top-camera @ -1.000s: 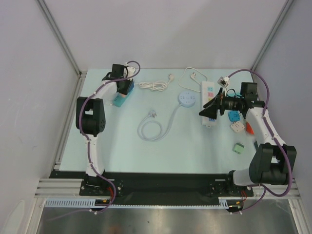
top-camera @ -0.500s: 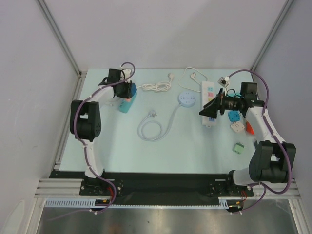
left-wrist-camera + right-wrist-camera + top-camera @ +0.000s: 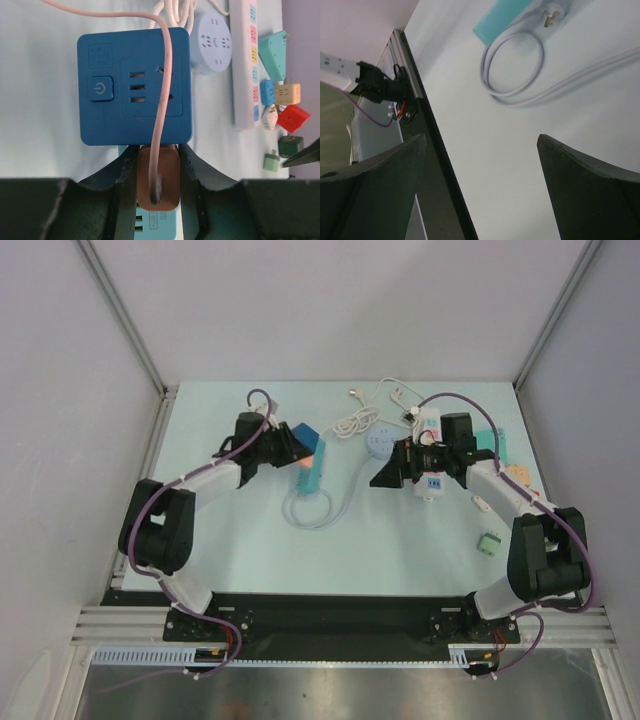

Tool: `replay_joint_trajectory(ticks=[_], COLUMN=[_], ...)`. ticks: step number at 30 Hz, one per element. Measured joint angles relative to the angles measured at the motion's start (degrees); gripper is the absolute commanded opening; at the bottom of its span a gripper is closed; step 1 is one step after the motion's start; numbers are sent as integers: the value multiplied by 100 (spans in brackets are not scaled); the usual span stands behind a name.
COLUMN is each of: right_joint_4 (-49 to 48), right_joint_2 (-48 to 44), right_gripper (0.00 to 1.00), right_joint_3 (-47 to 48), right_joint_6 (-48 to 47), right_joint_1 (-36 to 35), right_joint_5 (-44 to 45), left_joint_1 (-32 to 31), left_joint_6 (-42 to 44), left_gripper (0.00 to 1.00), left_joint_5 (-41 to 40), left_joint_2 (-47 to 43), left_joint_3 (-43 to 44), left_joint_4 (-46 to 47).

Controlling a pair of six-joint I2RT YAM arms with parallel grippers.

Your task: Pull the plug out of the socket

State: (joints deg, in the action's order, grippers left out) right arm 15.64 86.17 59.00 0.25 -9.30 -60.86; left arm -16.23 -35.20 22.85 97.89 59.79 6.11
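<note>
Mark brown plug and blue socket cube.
brown plug (image 3: 170,175): left wrist view, right half of its body.
blue socket cube (image 3: 134,116): left wrist view, front face below the slots.

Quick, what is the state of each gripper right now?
Left gripper: closed on the brown plug.
Right gripper: open, nothing between its fingers.

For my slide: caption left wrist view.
Left gripper, jaws shut on brown rounded plug, beside blue square socket cube.
</note>
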Motion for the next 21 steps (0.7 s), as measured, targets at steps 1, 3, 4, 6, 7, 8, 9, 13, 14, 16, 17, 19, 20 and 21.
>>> replay_joint_trajectory(ticks=[1,3,4,6,7,8,9,13,14,16,17,19,20,21], right_joint_4=[-162,-439,-542,-649,-684,-710,-730,-737,-730,-715,-713,-710,-710,-708], right_joint_2=[24,98,155,262,319,369,422,605,640,678,688,715,730,745], right_gripper=[100,100,100,100,100,100,100,99,98,96,95,91,89,85], right_joint_3=[-70,-173,-201,-208,-208,-208,-208,-208,-208,-208,-208,-203,-190,-173], right_joint_6=[269,691,896,1154,1250,1338,1419,1622,1657,1720,1744,1823,1856,1880], right_joint_1=[-151,-385,-535,-769,-883,-992,-1086,-1174,-1176,-1174,-1174,-1176,-1176,-1176], right_joint_5=[186,496,682,1019,1198,1370,1506,1899,2004,2194,2288,2393,2413,2424], left_joint_1=[-212,-636,-887,-1342,-1550,-1722,-1891,-2275,-2326,-2409,-2441,-2503,-2531,-2557], left_joint_6=[-210,-555,-734,-1051,-1207,-1342,-1480,-1904,-1969,-2087,-2140,-2194,-2203,-2216], left_gripper=[0,0,0,0,0,0,0,0,0,0,0,0,0,0], left_joint_5=[-190,-538,-780,-1172,-1355,-1504,-1665,-2208,-2315,-2505,-2586,-2761,-2839,-2909], left_joint_2=[-68,-192,-243,-308,-328,-339,-339,-339,-339,-334,-332,-315,-299,-275], left_joint_3=[-107,-227,-251,-254,-254,-254,-254,-232,-210,-131,-79,48,111,170], left_joint_4=[83,107,107,149,188,229,273,297,293,275,273,271,267,254])
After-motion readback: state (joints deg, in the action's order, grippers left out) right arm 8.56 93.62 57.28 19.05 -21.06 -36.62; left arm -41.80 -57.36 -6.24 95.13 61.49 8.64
